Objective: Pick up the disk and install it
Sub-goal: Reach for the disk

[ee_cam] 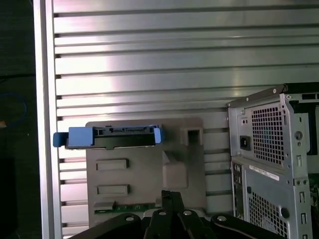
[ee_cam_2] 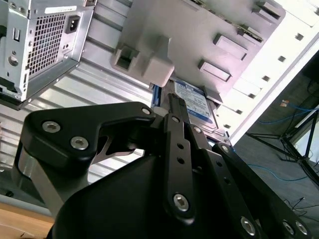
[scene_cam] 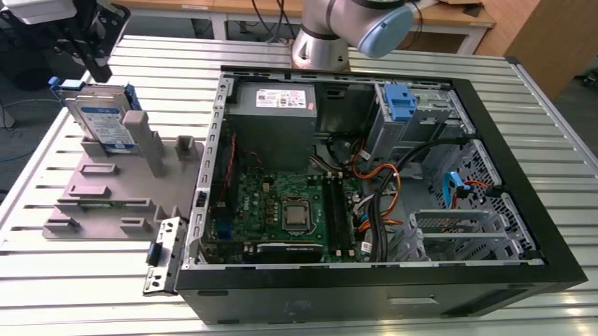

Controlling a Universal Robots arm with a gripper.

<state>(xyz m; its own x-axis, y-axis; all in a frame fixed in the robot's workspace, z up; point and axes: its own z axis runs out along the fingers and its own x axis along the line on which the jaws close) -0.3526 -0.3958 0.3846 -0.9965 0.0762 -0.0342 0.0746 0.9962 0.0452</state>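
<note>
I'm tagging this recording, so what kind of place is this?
Likely a robotics lab or workshop bench for computer assembly: a slatted metal table, an open desktop computer case with its motherboard exposed, and the disk standing in a grey holder.

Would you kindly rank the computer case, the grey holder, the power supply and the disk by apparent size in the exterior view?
1. computer case
2. grey holder
3. power supply
4. disk

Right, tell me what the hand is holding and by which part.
Nothing is held. The hand hangs above the disk, clear of it; the disk stands upright in the grey holder.
</note>
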